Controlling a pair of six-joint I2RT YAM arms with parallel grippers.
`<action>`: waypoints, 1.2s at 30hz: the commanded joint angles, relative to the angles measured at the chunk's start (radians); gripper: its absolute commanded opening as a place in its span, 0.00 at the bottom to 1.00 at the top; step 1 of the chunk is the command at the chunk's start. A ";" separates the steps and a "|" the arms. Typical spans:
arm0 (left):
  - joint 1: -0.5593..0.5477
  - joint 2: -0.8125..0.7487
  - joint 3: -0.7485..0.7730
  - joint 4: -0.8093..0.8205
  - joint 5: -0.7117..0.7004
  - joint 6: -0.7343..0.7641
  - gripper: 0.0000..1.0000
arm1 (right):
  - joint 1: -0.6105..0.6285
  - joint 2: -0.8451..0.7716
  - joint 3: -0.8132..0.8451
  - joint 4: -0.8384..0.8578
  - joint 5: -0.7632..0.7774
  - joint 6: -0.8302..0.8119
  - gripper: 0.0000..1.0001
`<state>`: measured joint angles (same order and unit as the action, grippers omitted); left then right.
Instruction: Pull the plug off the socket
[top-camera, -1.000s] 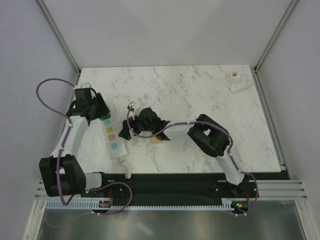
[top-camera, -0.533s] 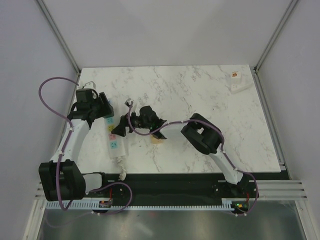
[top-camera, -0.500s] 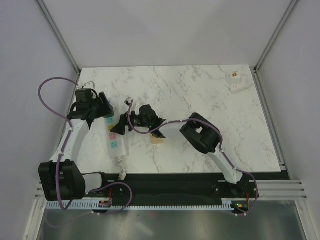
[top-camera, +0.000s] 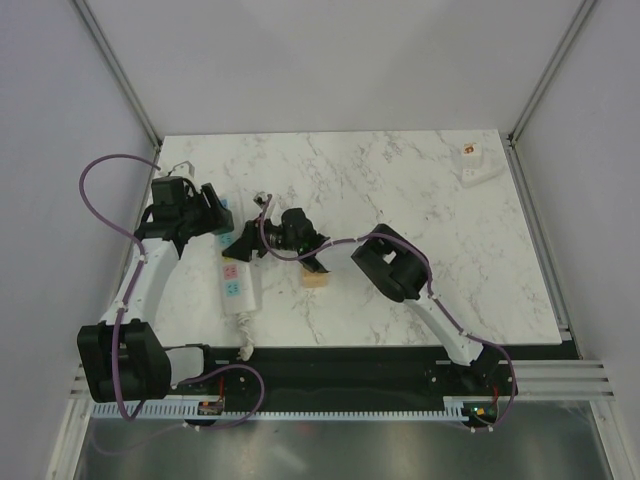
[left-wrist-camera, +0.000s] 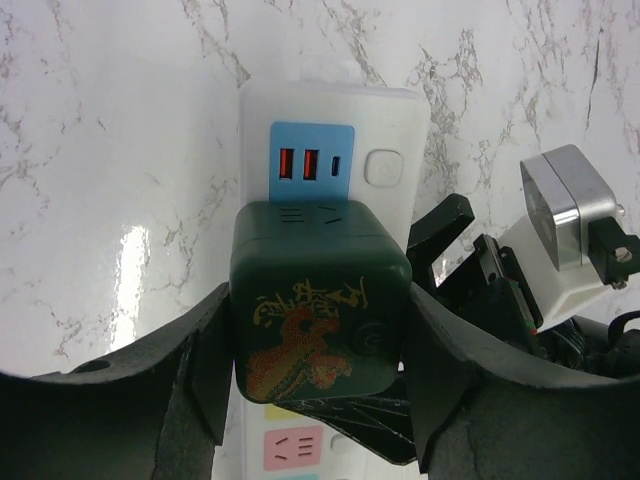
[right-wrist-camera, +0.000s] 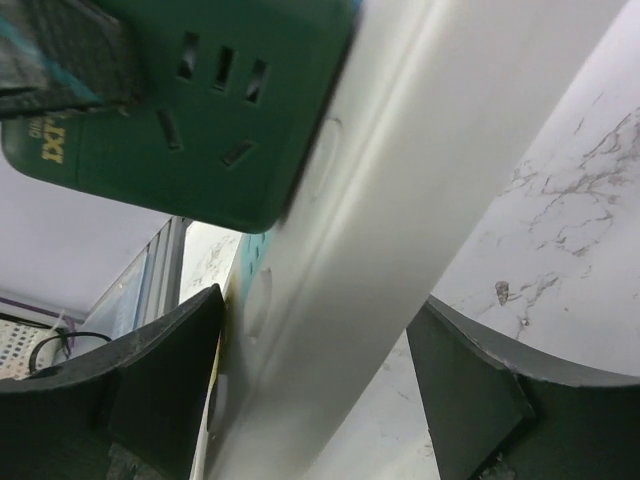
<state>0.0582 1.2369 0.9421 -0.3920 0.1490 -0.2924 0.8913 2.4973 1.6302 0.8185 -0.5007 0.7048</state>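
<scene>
Power strip (top-camera: 236, 282) lies left of centre in the top view, its long axis running top to bottom with a slight slant. Right gripper (right-wrist-camera: 320, 330) clamps its body, probably to anchor it. Left gripper (left-wrist-camera: 320, 350) pinches the green plug (left-wrist-camera: 320, 290), which is seated near the strip's upper end and faces up, ready to be pulled straight off.

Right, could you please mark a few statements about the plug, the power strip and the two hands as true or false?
1. The left hand grips the green plug. True.
2. The plug lies loose, away from the strip. False: it sits on the white power strip.
3. The right hand has the strip between its fingers. True.
4. The strip's USB panel is red. False: the USB panel is blue.
5. The far right corner is bare. False: a small white box sits in that corner of the table.
</scene>
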 joint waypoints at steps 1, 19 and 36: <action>-0.001 -0.034 0.007 0.094 0.063 -0.008 0.02 | -0.017 0.020 0.031 0.113 -0.022 0.071 0.79; -0.003 -0.016 0.001 0.105 0.086 -0.010 0.02 | -0.052 0.127 0.128 0.137 -0.041 0.265 0.00; -0.006 -0.010 -0.019 0.151 0.166 -0.005 0.02 | -0.057 0.147 0.223 -0.258 0.053 0.200 0.00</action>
<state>0.0750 1.2503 0.9237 -0.2897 0.1555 -0.2928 0.8482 2.5999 1.8133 0.7551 -0.5793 1.0061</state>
